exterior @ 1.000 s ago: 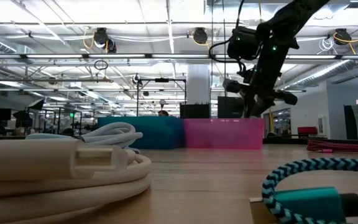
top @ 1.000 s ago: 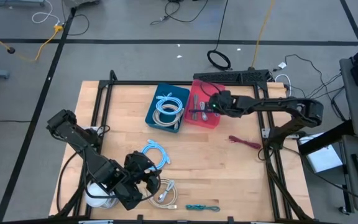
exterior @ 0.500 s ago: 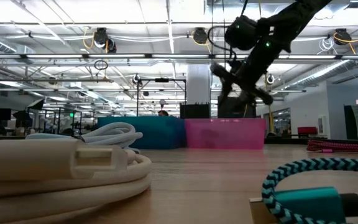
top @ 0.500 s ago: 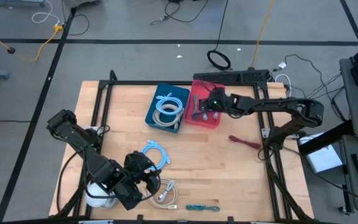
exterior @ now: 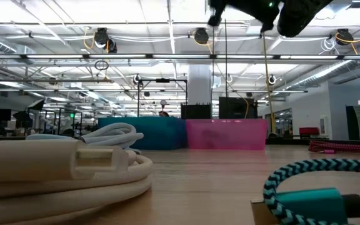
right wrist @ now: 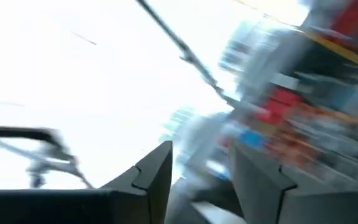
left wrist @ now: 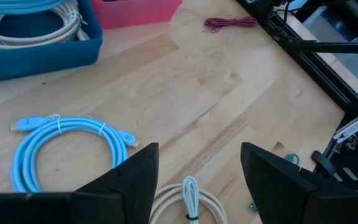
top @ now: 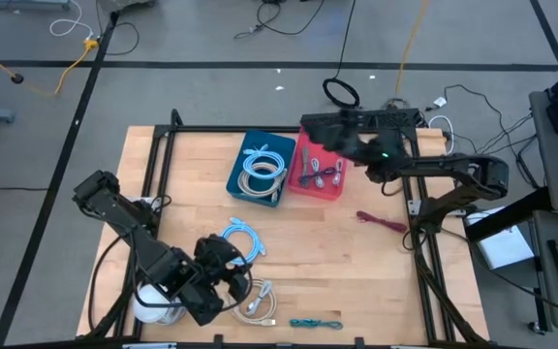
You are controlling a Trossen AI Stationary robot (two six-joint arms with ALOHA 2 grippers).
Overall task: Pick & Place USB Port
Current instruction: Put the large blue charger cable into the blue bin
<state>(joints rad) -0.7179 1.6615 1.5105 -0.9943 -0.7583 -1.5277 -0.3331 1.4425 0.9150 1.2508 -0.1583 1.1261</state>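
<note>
Going by how the cables lie now, the sorting looks partly done. At the left near edge of the table (top: 356, 262) the left gripper (top: 223, 281) hangs well above the loose pile, its fingers spread with nothing between them, as the left wrist view shows. Just beyond it lies a coiled light blue cable (top: 243, 239), not yet binned; under and beside the gripper rests a white cable (top: 257, 301), and a small teal cable (top: 315, 323) sits near the front edge. Further along, the blue bin (top: 261, 168) already holds coils of white and blue cable, and touching it on the right the pink bin (top: 319, 173) holds a dark purplish cable and some white and grey ones, which I take to be placed USB leads. A red cable (top: 381, 222) lies alone well to the right of the bins. The right gripper (top: 329, 129) is raised high over the far edge of the pink bin, its arm bent at the elbow; its fingers show parted in the blurred right wrist view, with nothing visibly pinched. My judgement is that one drop into the pink bin is finished and several cables remain.
</note>
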